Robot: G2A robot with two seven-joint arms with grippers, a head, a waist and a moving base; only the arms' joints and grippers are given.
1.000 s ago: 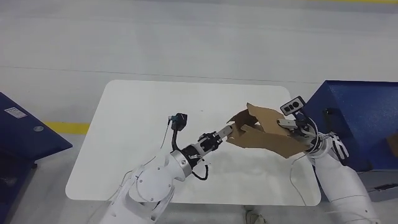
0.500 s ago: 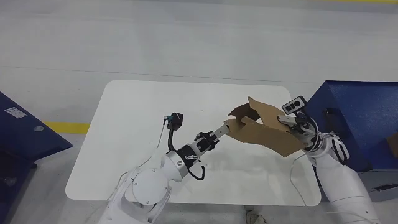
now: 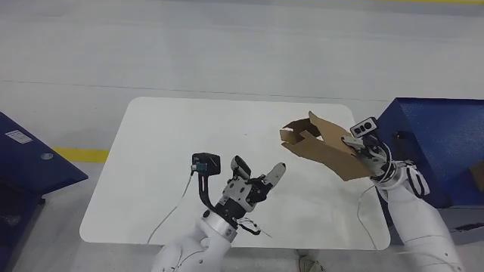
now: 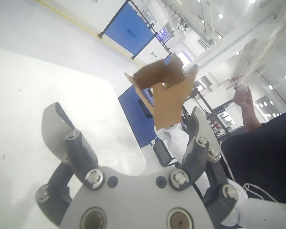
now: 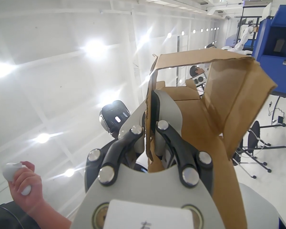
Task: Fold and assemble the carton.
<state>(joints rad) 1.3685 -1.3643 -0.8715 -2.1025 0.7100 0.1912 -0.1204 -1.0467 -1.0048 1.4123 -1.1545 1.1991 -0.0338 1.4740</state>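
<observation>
The brown cardboard carton (image 3: 321,147) hangs half opened above the table's right side, flaps loose at its left end. My right gripper (image 3: 354,148) is shut on its right end. In the right wrist view the right gripper (image 5: 149,113) pinches one wall of the carton (image 5: 205,125) between its fingers. My left gripper (image 3: 260,168) stands open over the table's front middle, well apart from the carton. In the left wrist view the left gripper (image 4: 126,120) holds nothing, and the carton (image 4: 168,101) floats beyond it.
The white table (image 3: 174,159) has rounded corners. A blue bin (image 3: 442,147) stands close against its right side, right behind the carton. Another blue bin (image 3: 30,170) stands off the left side.
My left gripper has moved away from the carton's left end and drawn back toward the table's front edge. The right gripper has carried the carton slightly up and to the right.
</observation>
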